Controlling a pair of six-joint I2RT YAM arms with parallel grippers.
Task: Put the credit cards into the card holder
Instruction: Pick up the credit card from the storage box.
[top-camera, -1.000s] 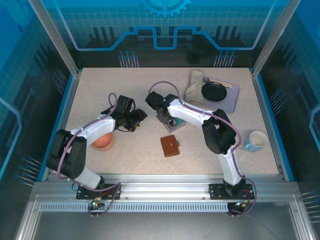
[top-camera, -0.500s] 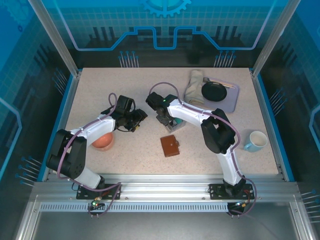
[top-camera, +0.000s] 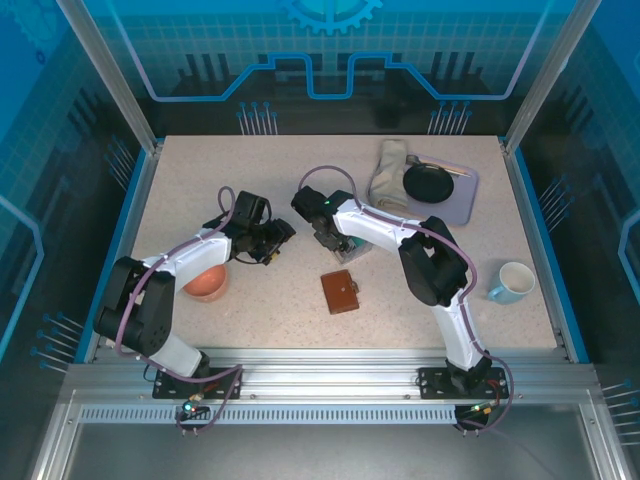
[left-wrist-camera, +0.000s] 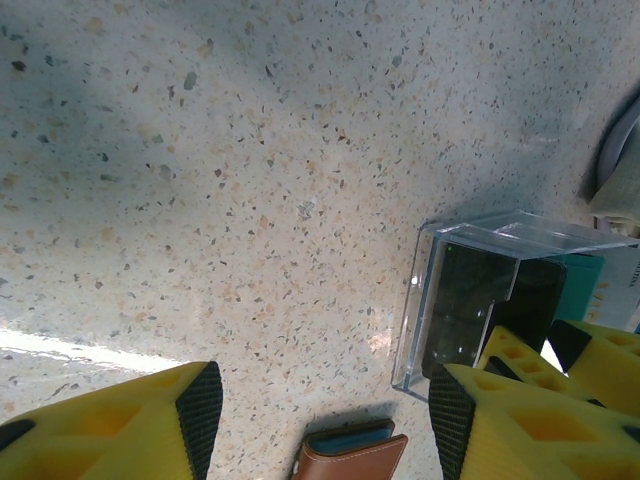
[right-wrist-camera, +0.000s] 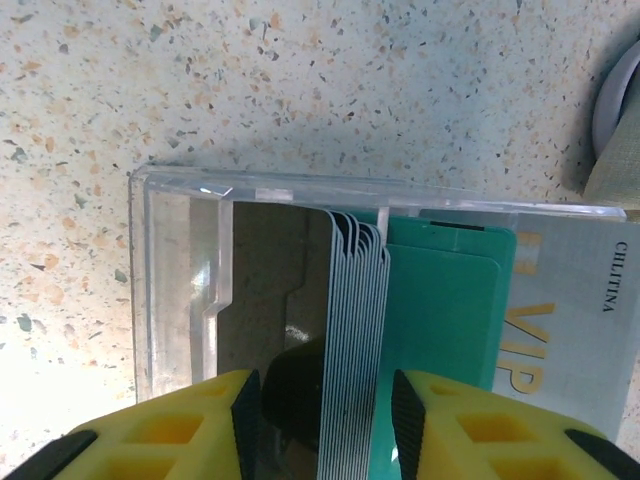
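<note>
Right gripper has nudged slightly toward 9 o'clock. Its jaws are parted, straddling the stack of teal-green and pale grey credit cards in the clear plastic box, not yet pinched. Left gripper unmoved, spread, empty. Brown leather folding card holder lies folded at 6 o'clock of the box. Judged: pick still pending, no card transferred.

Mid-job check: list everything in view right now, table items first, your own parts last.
card holder: one, brown, near the table's centre
credit cards: a stack, number unclear, teal-green and pale grey, in the clear case
clear case: one, transparent, just beyond the card holder
bowl: one, orange, under the left arm
mug: one, pale blue, right side
tray: one, grey, far right corner
dish: one, black, on the tray
cloth: one, beige, at the tray's left edge
table: one, speckled beige
left claw: open, above bare table
right claw: open, fingers either side of the card stack
</note>
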